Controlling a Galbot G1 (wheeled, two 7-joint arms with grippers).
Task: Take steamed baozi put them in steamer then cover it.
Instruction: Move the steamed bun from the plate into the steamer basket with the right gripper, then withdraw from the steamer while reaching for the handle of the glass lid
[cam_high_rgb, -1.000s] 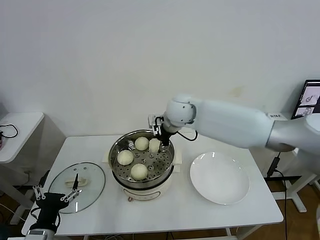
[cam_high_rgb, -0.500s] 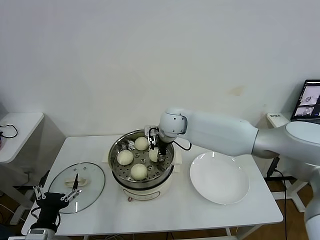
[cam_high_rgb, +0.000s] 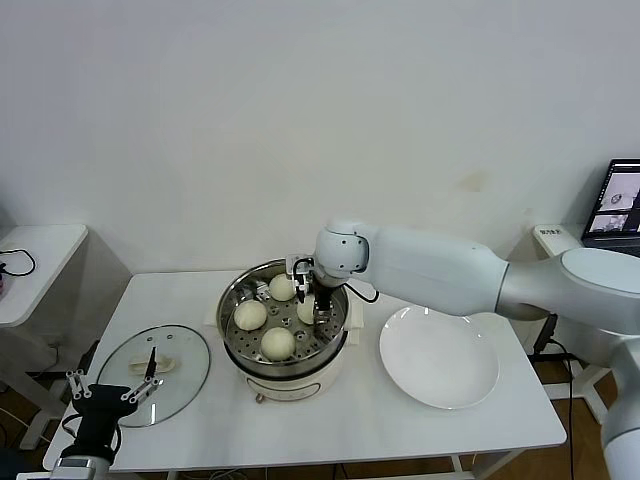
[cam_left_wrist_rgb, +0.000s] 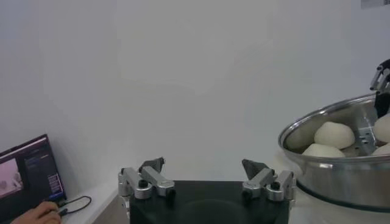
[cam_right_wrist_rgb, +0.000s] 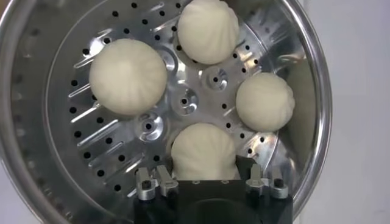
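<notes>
Buns: four, all in the steamer (cam_high_rgb: 229, 312). In the right wrist view I count one large bun (cam_right_wrist_rgb: 128, 76), one far bun (cam_right_wrist_rgb: 208, 30), one side bun (cam_right_wrist_rgb: 265, 101), and the near bun (cam_right_wrist_rgb: 203, 153) lying between my right gripper's (cam_right_wrist_rgb: 206, 178) fingertips. I judge them soft, light and easily dented, with slightly tacky skins; best taken across the widest part with light pressure, never pinched at the pleated top.

Right gripper: one, down inside the steamer. Its jaws stand apart either side of the near bun, which rests on the perforated floor; I read this as a release, not a hold.

Steamer: one, steel basket on a cream pot base, mid-table.

Lid (cam_high_rgb: 115, 372): one, glass with a bar handle (cam_high_rgb: 153, 364), lying flat on the table to the steamer's left. I judge it stiff, heavy, breakable and slippery at the rim; take it by the handle.

Left gripper (cam_high_rgb: 112, 388): one, jaws wide and empty, parked just beside the lid.

Plate (cam_high_rgb: 439, 355): one, white, right of the steamer.
</notes>
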